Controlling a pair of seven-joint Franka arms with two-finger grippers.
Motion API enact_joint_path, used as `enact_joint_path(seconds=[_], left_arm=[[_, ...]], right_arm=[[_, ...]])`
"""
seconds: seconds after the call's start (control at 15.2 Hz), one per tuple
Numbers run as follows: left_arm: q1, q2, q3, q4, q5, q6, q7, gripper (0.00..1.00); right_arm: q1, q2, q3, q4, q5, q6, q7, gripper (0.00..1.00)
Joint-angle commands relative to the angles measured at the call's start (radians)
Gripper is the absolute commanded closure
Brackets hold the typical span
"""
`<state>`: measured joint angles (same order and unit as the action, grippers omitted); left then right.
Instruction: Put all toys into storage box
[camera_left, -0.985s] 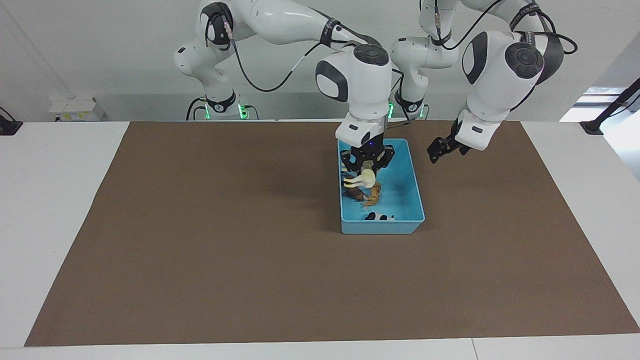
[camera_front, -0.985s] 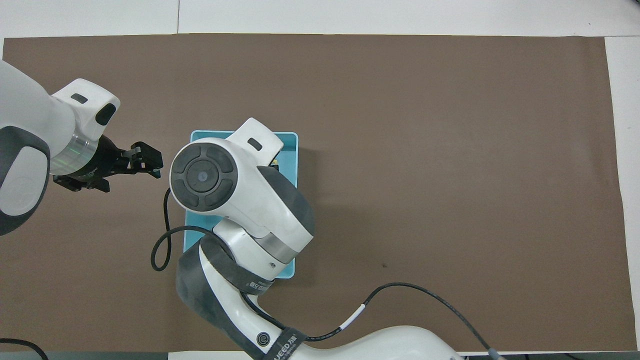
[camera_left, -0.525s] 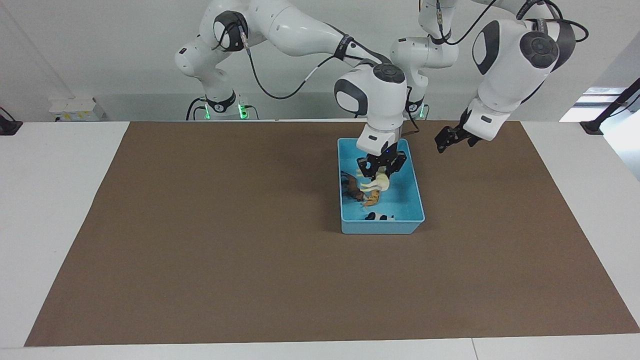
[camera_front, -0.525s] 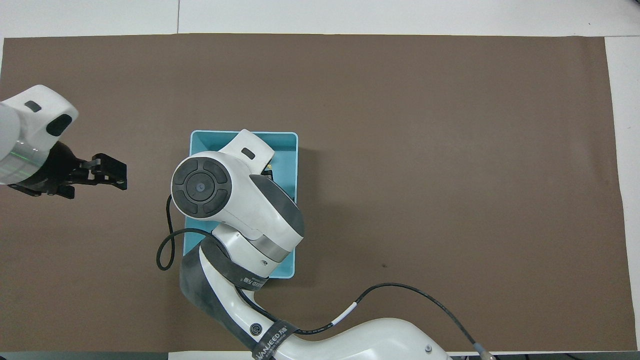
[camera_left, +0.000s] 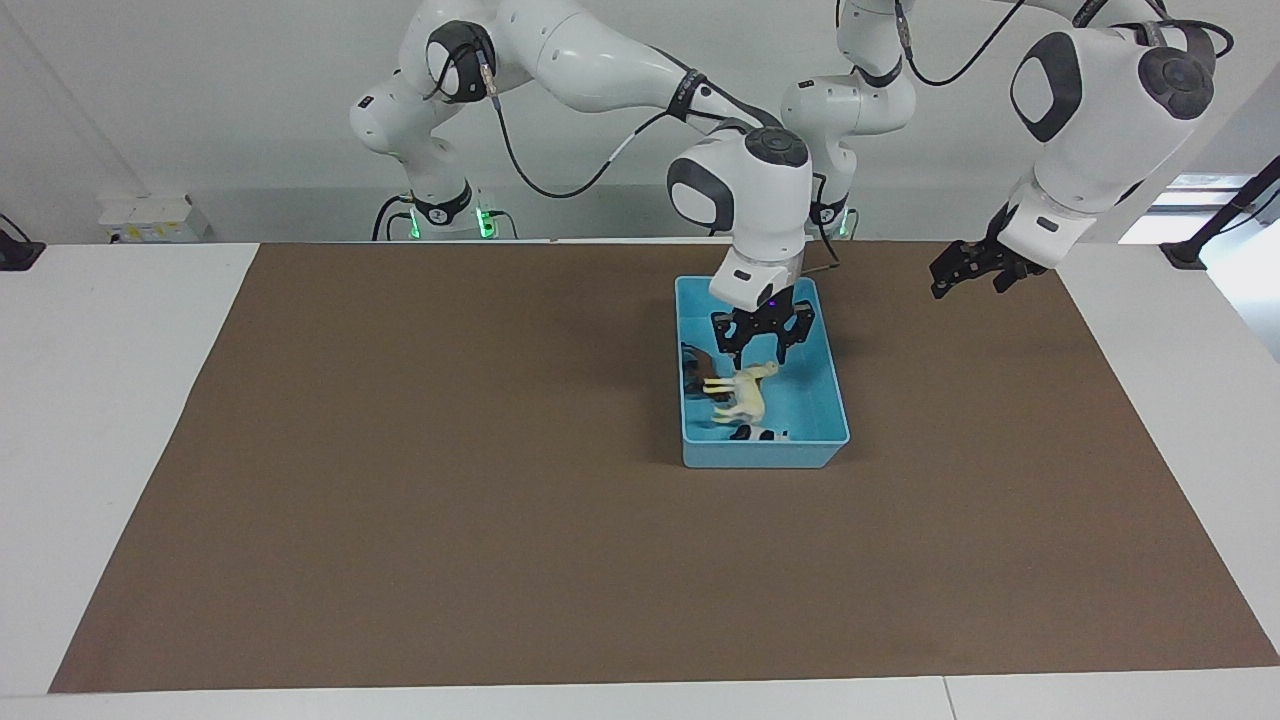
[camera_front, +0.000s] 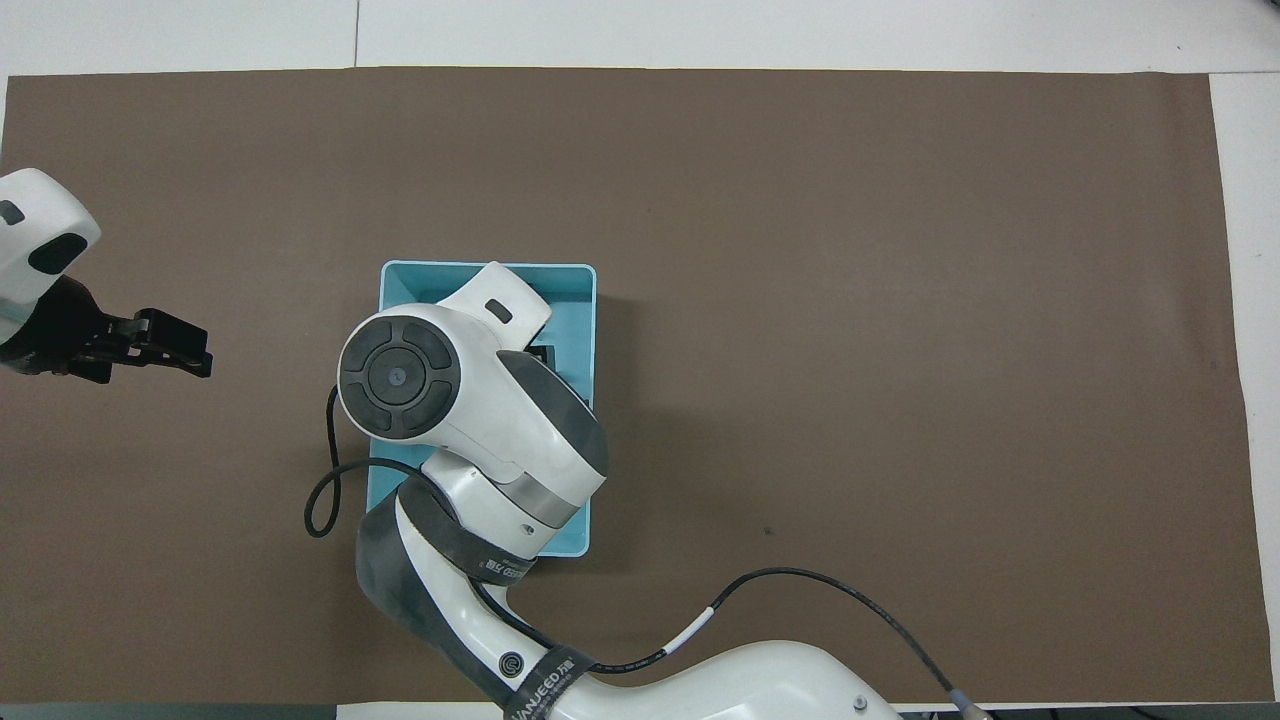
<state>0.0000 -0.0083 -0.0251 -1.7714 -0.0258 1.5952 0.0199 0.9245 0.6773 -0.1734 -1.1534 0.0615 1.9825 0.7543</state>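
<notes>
1. Ok so my right gripper (camera_left: 761, 342) hangs over the storage box (camera_left: 765, 460), above the half of it farther from my bases. Its fingers are spread apart, with nothing between them.
2. The cream toy (camera_left: 745, 392) is right under those fingers but clear of them, with a visible gap between the fingertips and its back. It's inside the box, about in the middle, tipped on its side with its legs pointing toward my right arm's end of the table.
3. The brown toy (camera_left: 695, 368) is also in the box, beside the cream one, against the wall on my right arm's end.
4. The panda (camera_left: 757, 434) is in there too, at the end of the box farther from me, tight against that wall and just beside the cream toy's legs.
5. My left gripper (camera_left: 965, 275) is up in the air over the brown mat (camera_left: 450, 500), well apart from the box, toward my left arm's end of the table. Its fingers are loose and hold nothing; that arm is just waiting.
6. From overhead, my right arm covers most of the box (camera_front: 430, 268), so none of the toys show there. The left gripper (camera_front: 170, 345) pokes in at the edge over bare mat.
</notes>
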Motion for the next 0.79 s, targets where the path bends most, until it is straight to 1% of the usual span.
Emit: enact_joint_path(seconds=[0.0, 0.13, 0.26, 0.33, 0.53, 0.59, 0.72], left_arm=[[-0.011, 0.007, 0.007, 0.024, 0.010, -0.027, 0.035, 0.00], [-0.015, 0.004, 0.005, 0.020, 0.017, -0.037, 0.034, 0.00], [-0.018, 0.002, 0.005, 0.020, 0.018, -0.041, 0.035, 0.00], [-0.029, 0.007, 0.007, 0.030, 0.020, -0.052, 0.035, 0.00], [-0.060, 0.007, 0.007, 0.040, 0.030, -0.043, 0.035, 0.00], [-0.060, 0.002, 0.007, 0.033, 0.030, -0.044, 0.034, 0.00], [-0.045, -0.004, 0.005, 0.015, 0.030, -0.037, 0.032, 0.00]], right_arm=[[-0.013, -0.031, -0.041, 0.004, -0.002, -0.048, 0.013, 0.00], [-0.035, -0.085, -0.098, -0.002, -0.006, -0.047, -0.024, 0.00], [-0.139, -0.152, -0.104, -0.017, 0.003, -0.069, -0.094, 0.00], [-0.189, -0.174, -0.103, -0.022, 0.003, -0.102, -0.169, 0.00], [-0.338, -0.211, -0.104, -0.020, 0.006, -0.180, -0.440, 0.00], [-0.383, -0.220, -0.104, -0.022, 0.005, -0.197, -0.508, 0.00], [-0.452, -0.235, -0.104, -0.022, 0.005, -0.250, -0.579, 0.00]])
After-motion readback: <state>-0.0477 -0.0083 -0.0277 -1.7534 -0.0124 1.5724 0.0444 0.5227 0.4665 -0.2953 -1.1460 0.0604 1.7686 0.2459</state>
